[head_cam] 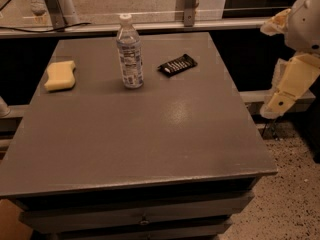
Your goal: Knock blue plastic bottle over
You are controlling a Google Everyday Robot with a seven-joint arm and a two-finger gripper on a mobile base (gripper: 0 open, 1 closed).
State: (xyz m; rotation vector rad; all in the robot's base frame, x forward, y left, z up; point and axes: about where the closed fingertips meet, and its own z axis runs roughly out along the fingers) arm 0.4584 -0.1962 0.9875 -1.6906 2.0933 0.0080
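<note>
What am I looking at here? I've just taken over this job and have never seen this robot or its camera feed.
There is one camera view, looking down on a grey table from its near edge; where the camera sits is not known. The pale jointed shape at the right edge is the robot's right arm. Its hand hangs beside the table, off the surface, touching nothing on it. Toward the far side stands the blue plastic bottle, upright, white cap on. A yellow sponge lies to its left in the picture and a flat black wrapped bar to its right, all three apart.
</note>
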